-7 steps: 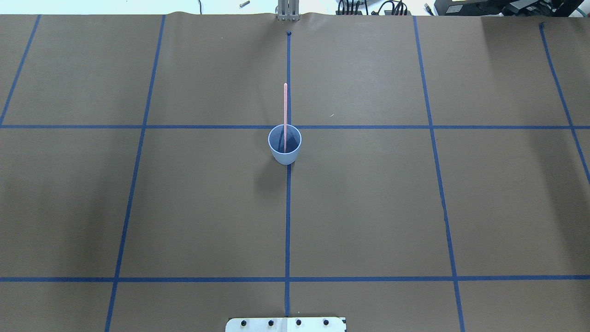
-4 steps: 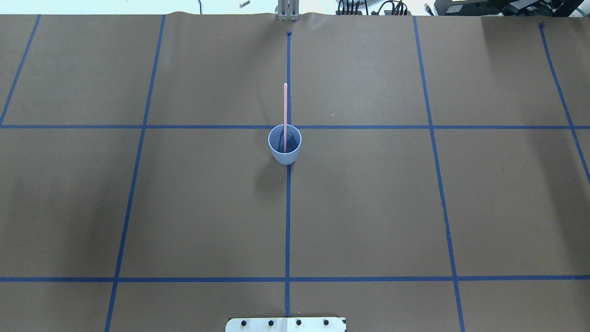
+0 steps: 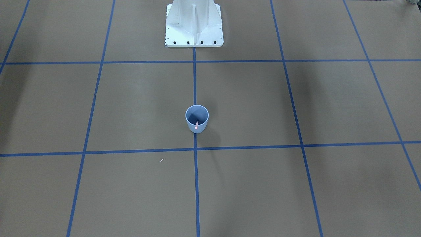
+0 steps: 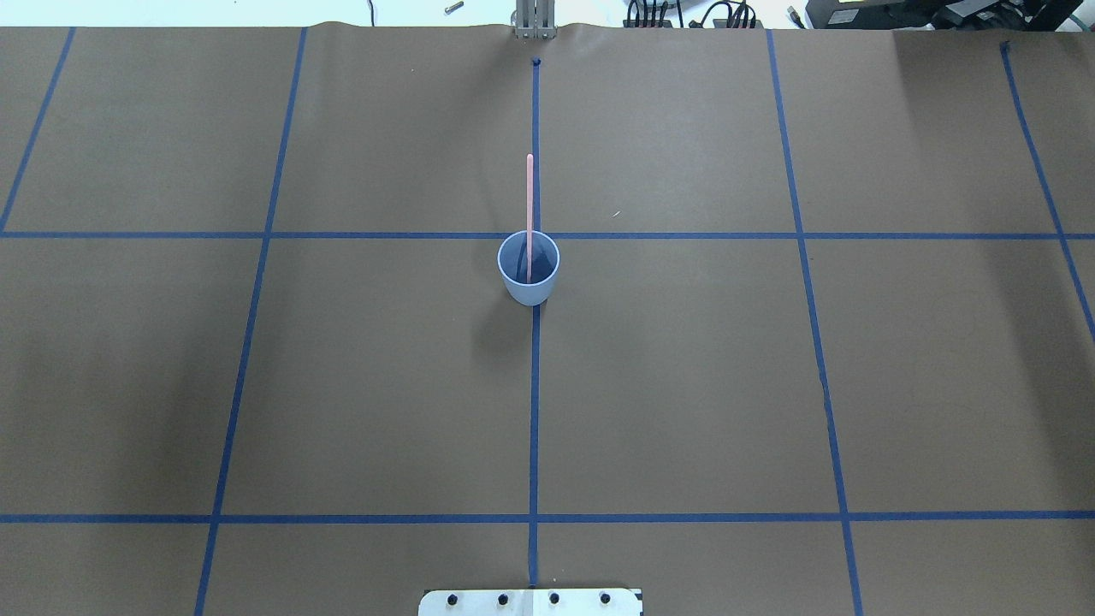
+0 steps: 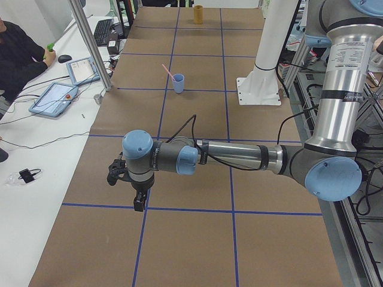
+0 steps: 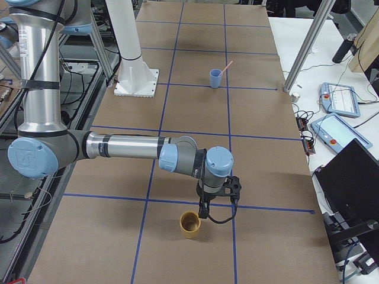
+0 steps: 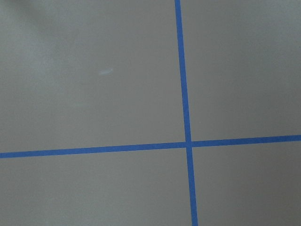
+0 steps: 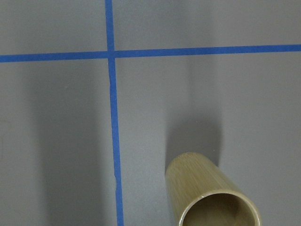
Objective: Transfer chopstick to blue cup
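Pink chopstick (image 4: pixel 529 197) in blue cup (image 4: pixel 529 289) — far from right end effector (image 6: pixel 218 201).

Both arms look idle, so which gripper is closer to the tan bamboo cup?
Right. The right gripper hangs just beside the tan bamboo cup; the left gripper is far off, beyond the blue cup.

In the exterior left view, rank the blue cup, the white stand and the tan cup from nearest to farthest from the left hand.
From the left hand:
1. blue cup, midway along, straight beyond the hand.
2. white stand, level with that cup but off toward the robot's side.
3. tan cup, at the far end.
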`<move>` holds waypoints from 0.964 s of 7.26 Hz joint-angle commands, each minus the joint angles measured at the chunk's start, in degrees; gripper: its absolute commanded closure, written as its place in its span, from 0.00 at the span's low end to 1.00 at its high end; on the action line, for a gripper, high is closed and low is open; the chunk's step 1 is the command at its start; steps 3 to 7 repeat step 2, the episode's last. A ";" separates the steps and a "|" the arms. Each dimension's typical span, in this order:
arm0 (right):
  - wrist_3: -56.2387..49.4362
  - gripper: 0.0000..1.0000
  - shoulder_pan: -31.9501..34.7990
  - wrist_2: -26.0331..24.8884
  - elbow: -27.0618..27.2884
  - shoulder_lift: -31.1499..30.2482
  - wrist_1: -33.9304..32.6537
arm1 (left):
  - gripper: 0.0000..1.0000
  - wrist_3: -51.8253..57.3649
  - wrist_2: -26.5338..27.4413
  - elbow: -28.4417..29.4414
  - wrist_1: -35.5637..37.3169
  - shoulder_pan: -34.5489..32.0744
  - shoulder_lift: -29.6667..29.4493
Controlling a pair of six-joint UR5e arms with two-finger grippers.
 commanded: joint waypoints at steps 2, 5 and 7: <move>0.09 0.00 0.48 0.35 0.36 0.31 0.00 | 0.02 0.12 0.03 0.22 0.00 0.00 0.00; 0.09 0.00 0.48 0.35 0.36 0.31 0.00 | 0.02 0.12 0.03 0.22 0.00 0.00 0.00; 0.09 0.00 0.48 0.35 0.36 0.31 0.00 | 0.02 0.12 0.03 0.22 0.00 0.00 0.00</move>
